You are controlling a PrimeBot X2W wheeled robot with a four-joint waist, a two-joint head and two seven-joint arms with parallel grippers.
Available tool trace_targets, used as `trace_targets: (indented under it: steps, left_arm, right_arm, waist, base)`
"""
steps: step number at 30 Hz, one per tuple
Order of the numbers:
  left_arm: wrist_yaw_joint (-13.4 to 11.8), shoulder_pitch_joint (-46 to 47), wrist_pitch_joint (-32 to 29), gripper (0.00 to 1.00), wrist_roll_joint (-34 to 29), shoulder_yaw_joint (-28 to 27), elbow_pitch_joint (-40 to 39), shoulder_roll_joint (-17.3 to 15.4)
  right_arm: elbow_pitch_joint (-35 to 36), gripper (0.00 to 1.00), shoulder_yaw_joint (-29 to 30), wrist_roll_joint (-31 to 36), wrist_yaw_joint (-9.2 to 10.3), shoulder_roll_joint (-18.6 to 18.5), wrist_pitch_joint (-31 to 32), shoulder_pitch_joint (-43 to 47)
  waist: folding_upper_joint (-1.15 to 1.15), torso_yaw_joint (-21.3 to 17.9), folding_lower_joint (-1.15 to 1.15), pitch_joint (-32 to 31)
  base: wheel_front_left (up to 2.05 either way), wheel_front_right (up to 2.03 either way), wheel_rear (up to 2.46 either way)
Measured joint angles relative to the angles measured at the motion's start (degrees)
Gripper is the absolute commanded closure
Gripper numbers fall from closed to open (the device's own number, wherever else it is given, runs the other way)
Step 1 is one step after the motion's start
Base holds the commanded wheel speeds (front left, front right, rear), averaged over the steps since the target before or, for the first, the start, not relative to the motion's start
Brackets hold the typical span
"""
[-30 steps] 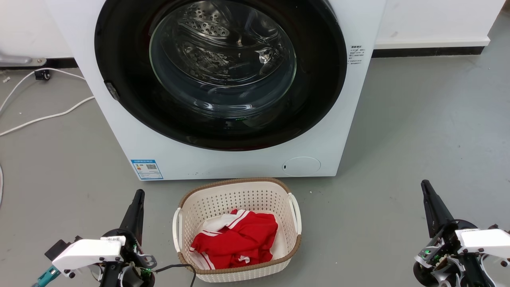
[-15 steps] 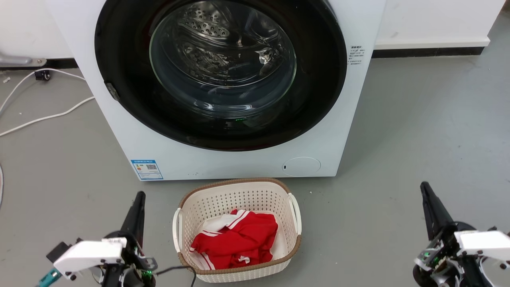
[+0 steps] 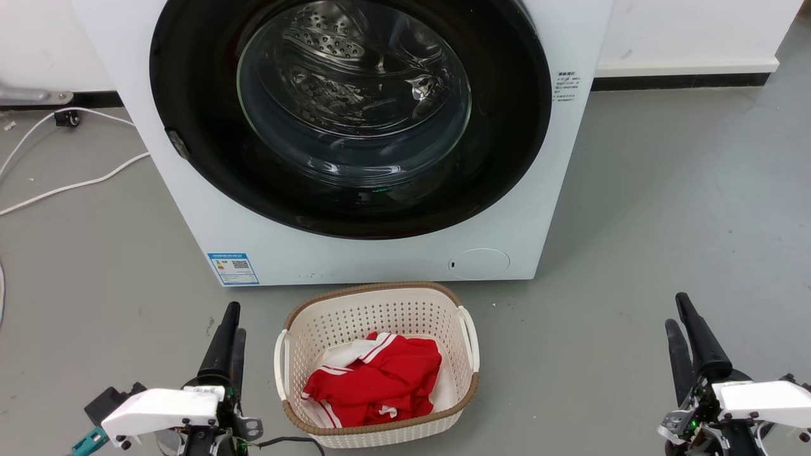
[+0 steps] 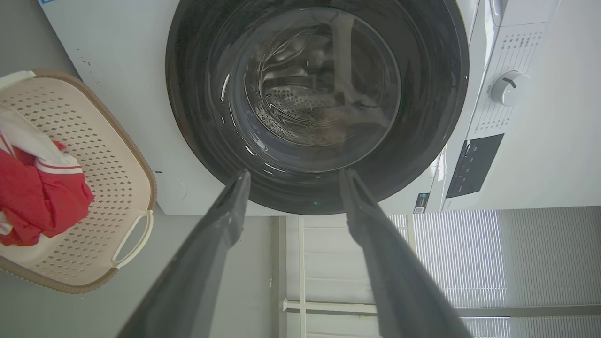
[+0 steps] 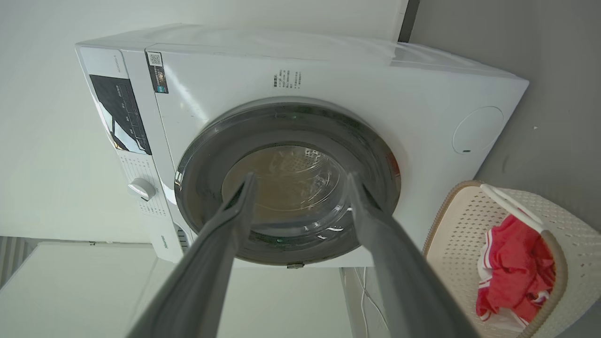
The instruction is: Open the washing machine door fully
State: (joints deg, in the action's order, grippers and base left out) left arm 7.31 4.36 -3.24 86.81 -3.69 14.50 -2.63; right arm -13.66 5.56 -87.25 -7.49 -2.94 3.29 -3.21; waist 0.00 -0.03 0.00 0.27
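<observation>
Grey floor (image 3: 665, 190) lay ahead of the left fingers (image 3: 223, 342) and right fingers (image 3: 697, 335), both parted and empty, likely readied for the shut washing machine door (image 3: 507, 126)

The light is bright, even and diffuse, with no hard-edged shadows. In the head view the grey floor (image 3: 665, 190) carries only a soft darker band beside the right side of the washing machine (image 3: 380, 259), and the detail is sharp. The glossy washing machine door (image 3: 190, 126) catches white streaks of glare on its glass bowl and a tiny green glint low down. Both wrist views bow straight lines toward their edges. The left end effector (image 4: 293, 172) and right end effector (image 5: 300, 176) blur near the lens. The right wrist view is hazy and washed out: the door's black ring reads grey.
</observation>
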Motion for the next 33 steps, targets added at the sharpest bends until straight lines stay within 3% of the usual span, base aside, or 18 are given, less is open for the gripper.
trace_targets:
  steps: [17, 33]
  left_arm:
    - [0.0, 0.6, 4.1, 0.00, -19.2, 1.9, -4.0, 0.0]
    - [-1.3, 1.0, 7.4, 0.00, -36.1, 5.0, -5.1, -0.1]
  right_arm:
    - [5.6, 0.00, -0.5, 26.7, 0.00, 0.0, -4.1, 1.3]
    - [8.1, 0.00, -1.5, 44.6, 0.00, 0.0, -7.4, 2.5]
  waist:
    - [0.00, 0.3, 0.00, 0.1]
    - [0.00, 0.6, 0.00, 0.1]
  base:
    - [0.00, 0.00, 0.00]
    - [0.00, 0.00, 0.00]
